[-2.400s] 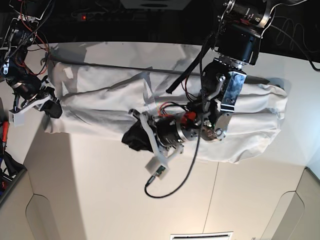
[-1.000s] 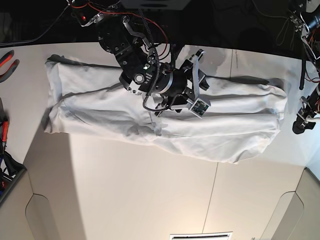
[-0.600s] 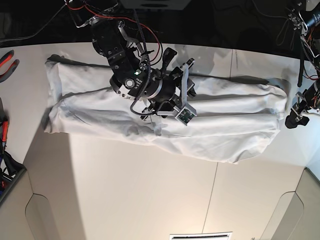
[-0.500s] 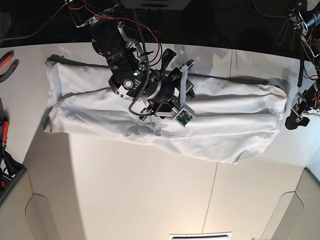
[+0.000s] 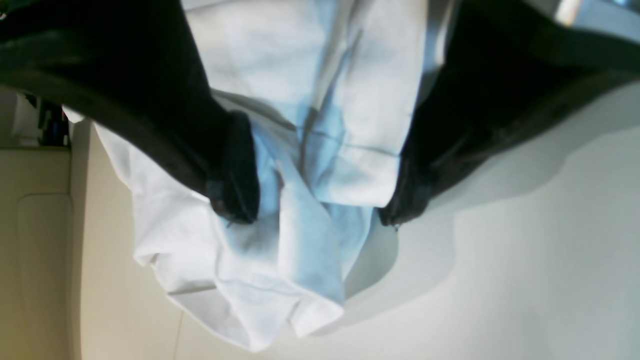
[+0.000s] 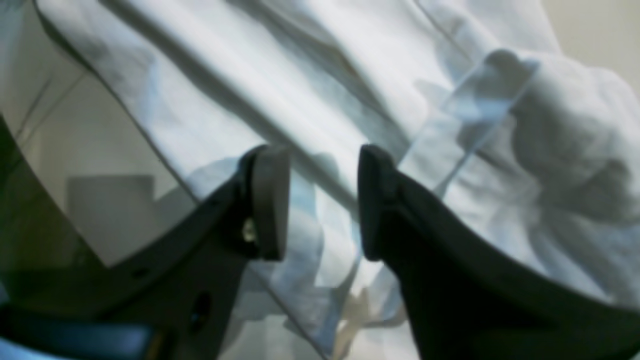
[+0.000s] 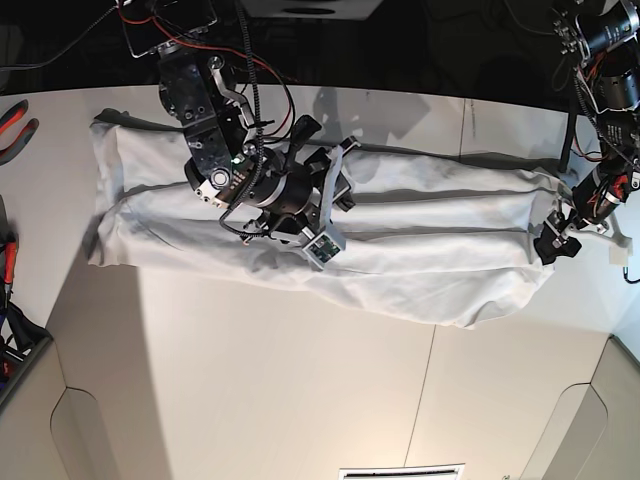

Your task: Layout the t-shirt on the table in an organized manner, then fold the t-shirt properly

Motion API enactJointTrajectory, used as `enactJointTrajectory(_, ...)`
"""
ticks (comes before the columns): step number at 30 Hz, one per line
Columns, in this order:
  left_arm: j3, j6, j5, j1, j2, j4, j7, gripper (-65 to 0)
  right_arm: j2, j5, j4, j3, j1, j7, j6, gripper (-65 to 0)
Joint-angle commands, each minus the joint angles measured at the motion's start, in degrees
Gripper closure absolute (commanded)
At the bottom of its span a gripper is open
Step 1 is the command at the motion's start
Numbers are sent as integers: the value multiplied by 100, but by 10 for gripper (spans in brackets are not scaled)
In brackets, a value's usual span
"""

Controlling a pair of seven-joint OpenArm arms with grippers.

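The white t-shirt (image 7: pixel 420 235) lies as a long wrinkled strip across the table (image 7: pixel 250 380). My right gripper (image 7: pixel 262 232) hovers over the strip's left-middle. In the right wrist view it (image 6: pixel 320 202) is open, its fingers a short gap apart over a fold of the shirt (image 6: pixel 450 100). My left gripper (image 7: pixel 552 245) is at the strip's right end. In the left wrist view it (image 5: pixel 320 200) is open, and its dark fingers (image 5: pixel 235 190) straddle the bunched end of the shirt (image 5: pixel 310 225), with cloth between them.
Red-handled pliers (image 7: pixel 15 120) and another red tool (image 7: pixel 8 265) lie at the left edge. Cables and dark gear run along the table's back edge (image 7: pixel 400 60). A thin seam line (image 7: pixel 428 390) crosses the front of the table.
My right arm has slid left and lower along the shirt. My left gripper has moved in from over the bare table just right of the shirt onto the shirt's right end.
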Motion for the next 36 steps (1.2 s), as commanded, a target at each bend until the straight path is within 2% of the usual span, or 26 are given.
enactJointTrajectory(1,-7,-39,-44,-74,-68,59,11,-416,-28,66,83,2,63,127,0,-232)
enactJointTrajectory(7,-7,-46,-522,-74,-66,59,260,-416,-31,68,83,2,61,127,0,-232)
enactJointTrajectory(9,-7,-155,-713,-74,-66,59,420,-416,-31,68,83,2,61,127,0,-232)
enactJointTrajectory(15,-7,-153,-789,-74,-52,59,525,-398,-31,68,83,2,61,127,0,-232)
enactJointTrajectory(16,-7,-203,-802,-74,-55,61,525,-347,-31,68,83,2,61,127,0,-232)
enactJointTrajectory(17,-7,-304,-861,-74,-52,61,525,-264,-31,68,83,2,61,127,0,-232)
enactJointTrajectory(19,-9,-487,-1012,-72,-52,61,522,-57,-31,68,83,2,61,127,0,-231)
enactJointTrajectory(20,-15,-607,-1139,-74,-52,61,527,0,-31,68,83,2,61,127,0,-231)
enactJointTrajectory(24,-24,-607,-1858,-74,-57,61,632,0,-31,66,83,2,61,125,-2,-231)
enactJointTrajectory(30,-24,-607,-3147,-74,-55,83,1513,0,-31,66,83,2,59,101,-131,-230)
enactJointTrajectory(33,-22,-607,-3676,-74,-52,83,2068,0,-33,66,81,2,61,101,-267,-181)
enactJointTrajectory(36,-22,-607,-3778,-76,-50,85,2647,0,-33,66,81,2,61,103,-280,-145)
